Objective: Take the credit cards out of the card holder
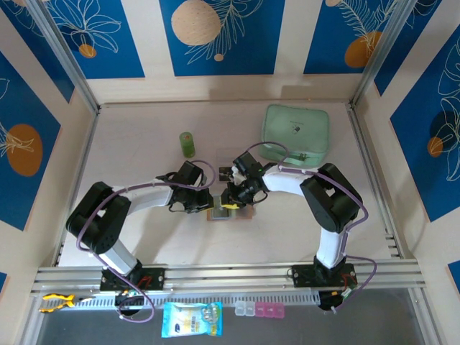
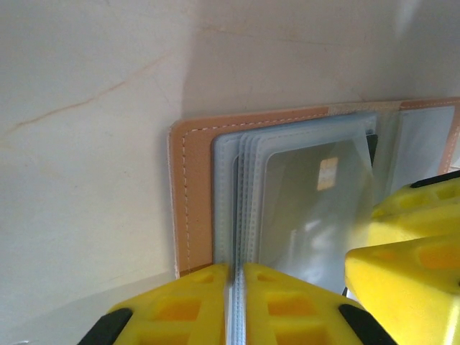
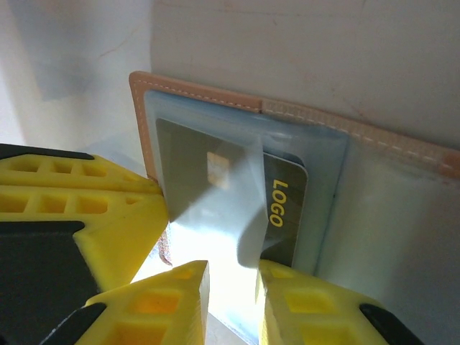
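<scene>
Your left pincer point(image 2: 236, 291) is slightly open at the clear sleeves of the card holder point(image 2: 192, 201); your right pincer point(image 3: 231, 295) stands narrow, fingers apart, beside the dark credit card point(image 3: 284, 208).

Black-and-white arms point(image 1: 144, 195), purple cables point(image 1: 86, 230), yellow pincer fingers point(image 2: 180, 309)

Robot lab test cell: pale tabletop point(image 1: 144, 136) walled by blue leaf-print panels point(image 1: 251, 43), aluminium rail point(image 1: 230, 277) along the near edge, left arm point(image 1: 108, 215) and right arm point(image 1: 332, 201) bolted to it.

Tan card holder point(image 3: 201, 95) open flat; dark credit card point(image 3: 284, 208) tucked inside.
</scene>
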